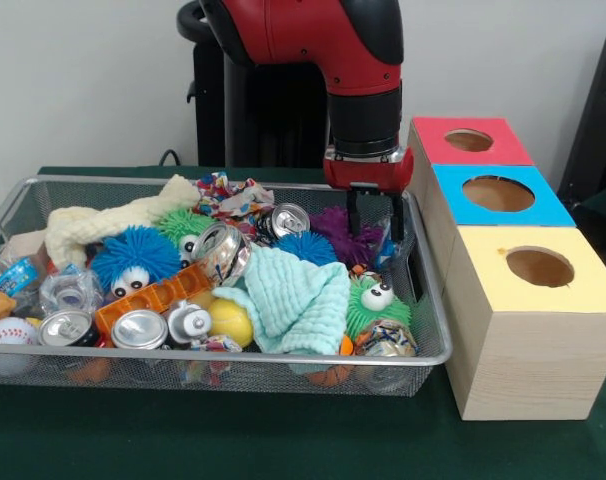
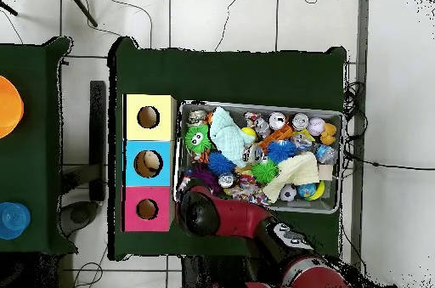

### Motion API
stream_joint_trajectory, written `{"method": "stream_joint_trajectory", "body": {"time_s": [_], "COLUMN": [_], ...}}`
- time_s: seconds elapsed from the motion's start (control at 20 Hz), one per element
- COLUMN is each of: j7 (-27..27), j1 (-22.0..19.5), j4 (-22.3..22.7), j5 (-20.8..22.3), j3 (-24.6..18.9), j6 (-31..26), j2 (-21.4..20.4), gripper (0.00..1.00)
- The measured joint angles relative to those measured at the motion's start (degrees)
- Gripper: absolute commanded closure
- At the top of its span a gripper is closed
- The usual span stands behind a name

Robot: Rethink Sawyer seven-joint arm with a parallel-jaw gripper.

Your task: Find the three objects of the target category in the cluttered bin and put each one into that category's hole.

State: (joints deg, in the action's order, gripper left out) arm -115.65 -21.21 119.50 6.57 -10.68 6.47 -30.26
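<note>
Green cloth covers the table (image 1: 283, 440) in your front view, with a pale wall behind. You see the wire basket (image 1: 233, 357) filling the left and middle, heaped with soft toys, cans and cloths. One clear bottle (image 1: 71, 291) with wrinkled walls lies near the basket's left end, just behind a silver-topped can (image 1: 66, 328); a blue-and-white label (image 1: 13, 277) pokes up at the far left (you cannot tell whether a bottle is under it). The red arm comes down at the basket's right end, and its gripper (image 1: 373, 215) hangs with its two black fingers (image 1: 352, 211) spread apart, a clear bottle with a blue label between them, just above a purple fuzzy ball (image 1: 340, 232). Beside the basket stand three boxes; the blue-topped box (image 1: 546, 208) sits between the red and yellow ones, its hole (image 1: 498, 193) uncovered.

From overhead, you find the basket (image 2: 340, 161) right of the boxes, the blue-topped box's hole (image 2: 148, 164) again the middle one. The arm's wrist hides the gripper here.
</note>
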Motion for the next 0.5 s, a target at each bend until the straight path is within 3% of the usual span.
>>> {"method": "stream_joint_trajectory", "body": {"time_s": [0.5], "j7": [0.0], "j1": [-0.2], "j4": [-0.3], "j5": [0.8], "j3": [-0.4], "j6": [-3.9], "j2": [-1.4], "gripper": [0.0]}}
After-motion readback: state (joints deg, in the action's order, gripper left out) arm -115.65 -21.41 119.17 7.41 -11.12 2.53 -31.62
